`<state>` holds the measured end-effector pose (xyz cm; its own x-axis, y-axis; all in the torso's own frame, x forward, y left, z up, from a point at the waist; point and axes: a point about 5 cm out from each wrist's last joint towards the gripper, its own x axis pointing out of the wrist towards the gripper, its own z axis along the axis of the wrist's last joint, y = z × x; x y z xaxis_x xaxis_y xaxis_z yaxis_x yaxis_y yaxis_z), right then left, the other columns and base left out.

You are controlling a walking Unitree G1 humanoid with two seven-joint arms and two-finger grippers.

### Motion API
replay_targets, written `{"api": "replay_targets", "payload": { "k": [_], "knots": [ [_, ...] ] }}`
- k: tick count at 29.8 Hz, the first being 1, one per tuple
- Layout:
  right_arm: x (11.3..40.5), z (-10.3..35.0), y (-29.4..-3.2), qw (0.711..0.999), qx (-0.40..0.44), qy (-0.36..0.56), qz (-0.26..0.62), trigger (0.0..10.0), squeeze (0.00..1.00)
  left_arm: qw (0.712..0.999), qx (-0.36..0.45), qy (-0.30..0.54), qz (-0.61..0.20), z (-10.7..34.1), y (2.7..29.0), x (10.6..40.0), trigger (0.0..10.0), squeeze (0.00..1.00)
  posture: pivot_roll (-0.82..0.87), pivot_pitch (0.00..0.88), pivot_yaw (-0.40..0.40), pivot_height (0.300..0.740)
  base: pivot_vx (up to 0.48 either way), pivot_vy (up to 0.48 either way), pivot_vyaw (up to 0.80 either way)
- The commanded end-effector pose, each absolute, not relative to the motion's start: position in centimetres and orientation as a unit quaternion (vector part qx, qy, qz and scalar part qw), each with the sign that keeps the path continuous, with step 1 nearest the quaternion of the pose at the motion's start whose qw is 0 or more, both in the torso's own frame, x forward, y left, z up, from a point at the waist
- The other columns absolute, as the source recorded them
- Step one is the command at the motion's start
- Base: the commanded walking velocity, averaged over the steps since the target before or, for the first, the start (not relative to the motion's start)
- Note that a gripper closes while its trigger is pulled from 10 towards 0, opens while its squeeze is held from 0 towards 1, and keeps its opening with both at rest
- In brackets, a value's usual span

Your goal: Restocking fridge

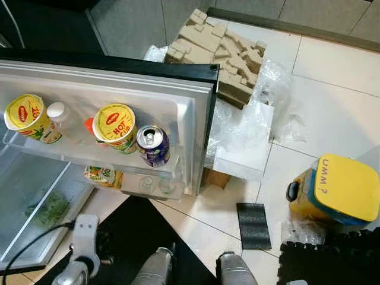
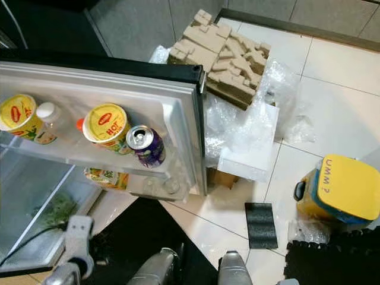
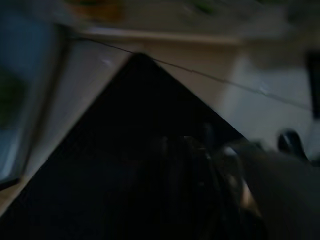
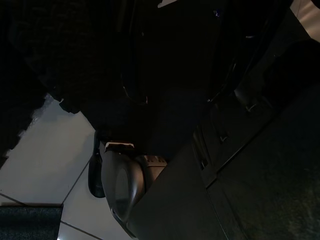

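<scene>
The fridge door [image 1: 196, 101] stands open toward me. Its upper shelf [image 1: 89, 155] holds two yellow-lidded cup noodles [image 1: 24, 116] [image 1: 116, 126], a clear bottle with a white cap [image 1: 59, 116], an orange-capped bottle [image 1: 89, 126] and a purple can [image 1: 153, 145]. A colourful packet [image 1: 104, 176] sits in the shelf below. Greens [image 1: 47, 209] show through a glass shelf inside the fridge. My left arm [image 1: 80, 249] hangs low at the bottom left, trailing a black cable. The dark right wrist view shows my own leg [image 4: 122, 182] over pale floor tiles; the right arm hangs idle.
On the tiled floor to the right stands a yellow-lidded container [image 1: 338, 190]. Moulded cardboard packing [image 1: 219, 47] and crumpled plastic wrap [image 1: 243, 130] lie behind the door. A small black pad [image 1: 253, 224] and dark mats [image 1: 142, 231] [image 1: 332, 258] lie near my feet.
</scene>
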<state>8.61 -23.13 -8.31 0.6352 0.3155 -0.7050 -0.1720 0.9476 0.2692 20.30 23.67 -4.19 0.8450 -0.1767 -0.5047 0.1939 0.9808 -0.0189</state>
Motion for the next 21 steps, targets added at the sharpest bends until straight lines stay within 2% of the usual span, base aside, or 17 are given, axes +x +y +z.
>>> {"api": "replay_targets", "payload": {
  "k": [1, 7, 8, 9, 10, 11, 12, 21],
  "knots": [
    [8.0, -9.0, -20.5, 0.886, 0.114, 0.414, 0.174, 10.0, 0.0, 0.951, 0.016, 0.28, -0.131, -5.0, 22.7, 19.2, 0.0, 0.0, -0.11, 0.377, 0.117, 0.74, 0.0, 0.0, 0.0],
    [7.8, -9.0, -20.5, 0.886, 0.114, 0.415, 0.175, 10.0, 0.0, 0.949, 0.013, 0.254, -0.184, -4.2, 19.8, 21.5, 0.0, 0.0, -0.11, 0.388, 0.116, 0.74, 0.0, 0.0, 0.0],
    [7.7, -9.0, -20.5, 0.885, 0.114, 0.415, 0.174, 10.0, 0.0, 0.949, 0.013, 0.249, -0.194, -4.0, 19.3, 21.9, 2.8, 0.0, -0.11, 0.391, 0.116, 0.74, 0.0, 0.0, 0.0],
    [7.6, -9.0, -20.5, 0.885, 0.114, 0.416, 0.174, 10.0, 0.0, 0.948, 0.012, 0.244, -0.206, -3.8, 18.7, 22.4, 6.2, 0.0, -0.12, 0.394, 0.117, 0.74, 0.0, 0.0, 0.0],
    [7.6, -9.0, -20.5, 0.885, 0.114, 0.416, 0.174, 10.0, 0.0, 0.946, 0.012, 0.24, -0.216, -3.7, 18.3, 22.7, 7.0, 0.0, -0.12, 0.394, 0.117, 0.74, 0.0, 0.0, 0.0],
    [7.6, -9.0, -20.5, 0.885, 0.114, 0.416, 0.174, 10.0, 0.0, 0.946, 0.012, 0.24, -0.216, -3.7, 18.3, 22.7, 7.0, 0.0, -0.12, 0.394, 0.117, 0.74, 0.0, 0.0, 0.0],
    [7.5, -9.0, -20.5, 0.885, 0.114, 0.416, 0.174, 10.0, 0.0, 0.944, 0.012, 0.237, -0.227, -3.5, 17.8, 23.0, 10.0, 0.0, -0.12, 0.402, 0.119, 0.74, 0.0, 0.0, 0.0],
    [6.8, -9.0, -20.5, 0.885, 0.115, 0.417, 0.171, 10.0, 0.0, 0.936, 0.017, 0.22, -0.274, -2.5, 15.6, 24.7, 10.0, 0.0, -0.13, 0.425, 0.122, 0.74, 0.0, 0.0, 0.0]
  ]
}}
